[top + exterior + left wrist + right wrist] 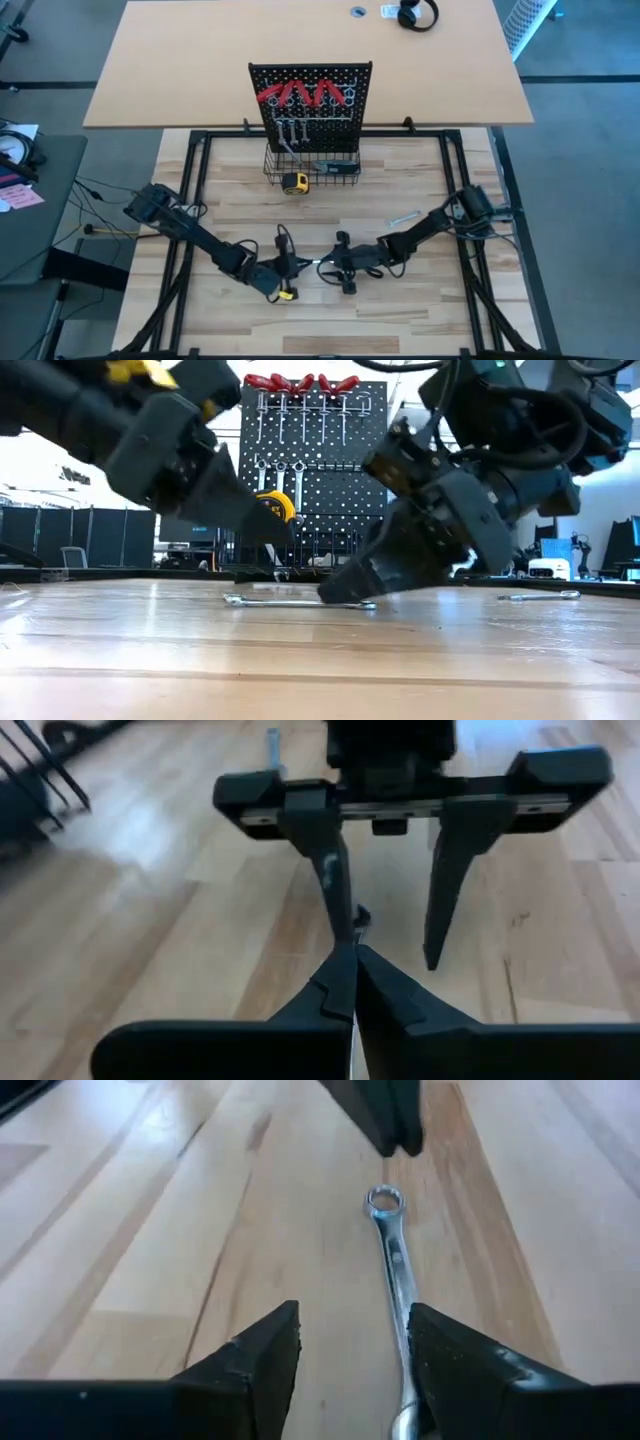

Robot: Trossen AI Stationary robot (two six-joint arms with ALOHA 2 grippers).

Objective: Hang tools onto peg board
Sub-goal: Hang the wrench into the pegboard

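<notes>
A slim silver wrench (392,1270) lies flat on the wooden table between my two grippers, also seen in the low view (300,602). My right gripper (350,1325) is open and low over the table, and the wrench's shaft runs between its fingers, close to one of them. My left gripper (352,960) is shut and faces it, its tips (390,1135) just beyond the wrench's ring end (383,1202) and raised off the table (285,538). The black peg board (310,85) stands at the far side with red-handled pliers (300,95) and wrenches (292,130) hanging on it. My right gripper has the wrench's shaft (398,1315) running lengthwise along the inner side of one finger (450,1370), and the wrench lies flat on the table. I cannot tell whether that finger touches it.
A second wrench (403,216) lies on the table toward the right, behind my right arm. A yellow tape measure (294,182) sits by the black wire basket (335,175) at the board's base. Bare wood stretches between the grippers and the basket.
</notes>
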